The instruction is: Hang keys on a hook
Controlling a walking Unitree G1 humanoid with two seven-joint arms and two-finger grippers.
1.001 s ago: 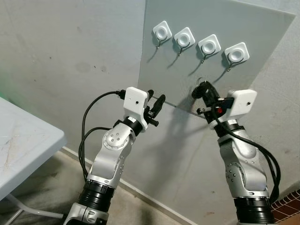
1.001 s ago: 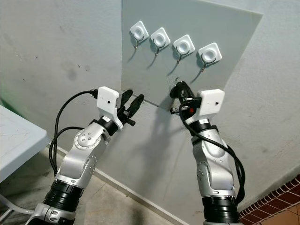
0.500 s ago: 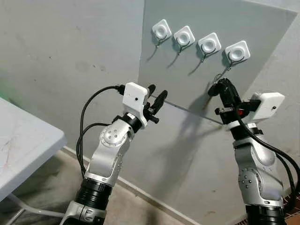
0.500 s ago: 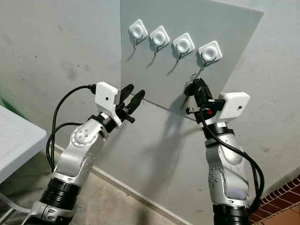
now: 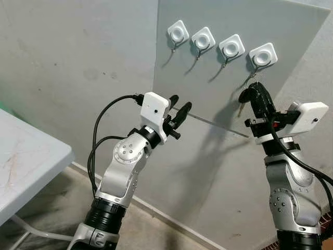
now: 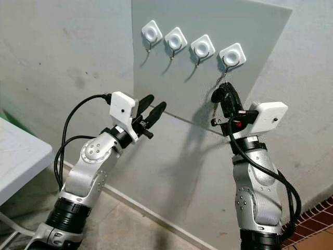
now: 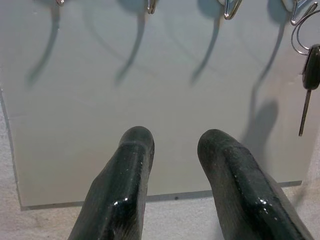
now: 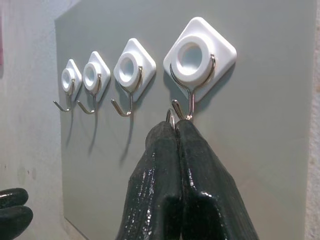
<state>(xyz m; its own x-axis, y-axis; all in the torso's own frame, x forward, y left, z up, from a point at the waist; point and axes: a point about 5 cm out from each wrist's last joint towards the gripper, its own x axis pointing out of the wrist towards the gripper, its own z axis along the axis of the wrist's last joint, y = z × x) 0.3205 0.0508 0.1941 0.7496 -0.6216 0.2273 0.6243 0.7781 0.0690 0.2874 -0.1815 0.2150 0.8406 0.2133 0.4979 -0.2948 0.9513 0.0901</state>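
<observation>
Right gripper (image 6: 225,97) has risen up and to the right across the grey wall panel (image 5: 291,41), fingers pressed together on the black-headed key on its silver ring (image 7: 310,75), now just under the rightmost white square chrome hook (image 8: 192,70). Ring touching hook tip, not visibly seated. Left gripper (image 5: 178,110) hovers spread, nudged slightly right.

Right gripper (image 8: 176,131) fingers pressed together, hiding nearly all of the key ring (image 8: 170,117); just a sliver of wire pokes out above the fingertips. Can't tell if the ring is actually over the hook (image 8: 186,107) or just beside it (too tight to resolve). Left wrist view crops the hooks; only the key (image 7: 309,84) hangs clear beyond the left gripper (image 7: 176,144) fingers.
</observation>
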